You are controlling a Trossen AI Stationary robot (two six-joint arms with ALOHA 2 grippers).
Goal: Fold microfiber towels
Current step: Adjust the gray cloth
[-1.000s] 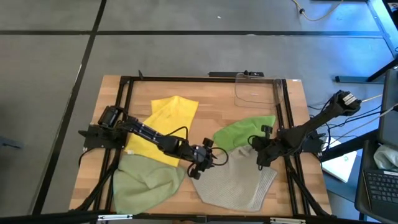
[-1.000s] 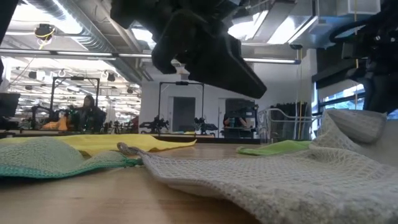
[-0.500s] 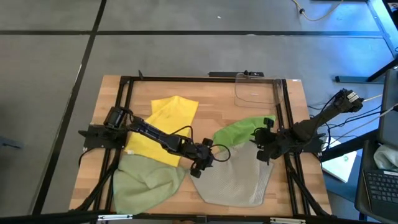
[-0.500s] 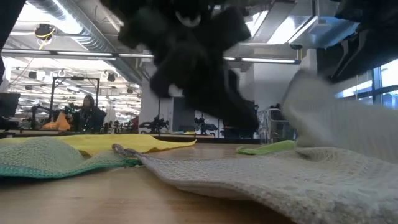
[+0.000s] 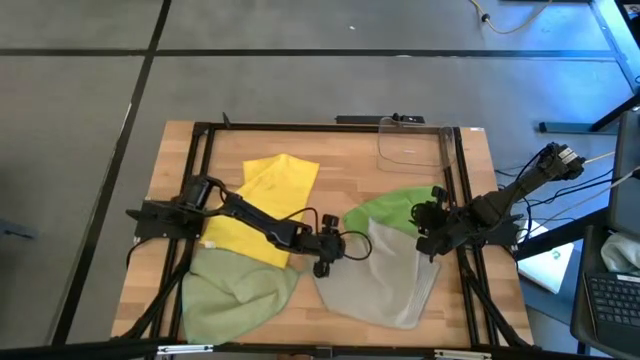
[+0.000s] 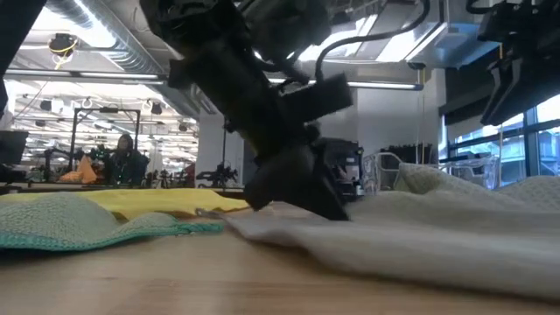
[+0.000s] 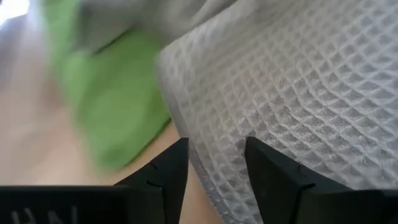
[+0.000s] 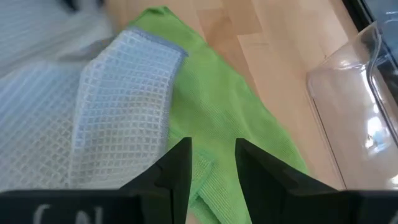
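Left tool point(image 5: 322, 262) sits at the grey-beige towel's point(image 5: 385, 282) far-left edge, fingers apart; right tool point(image 5: 428, 232), fingers apart too, hovers over its far corner.

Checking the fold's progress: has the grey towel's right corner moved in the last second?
Yes. In the low view the grey towel's right side has flopped down.

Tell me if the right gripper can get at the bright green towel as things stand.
Probably yes. The right gripper hangs open just over the bright green towel, whose far part lies bare beside the grey-beige towel; only its near part is tucked under that cloth.
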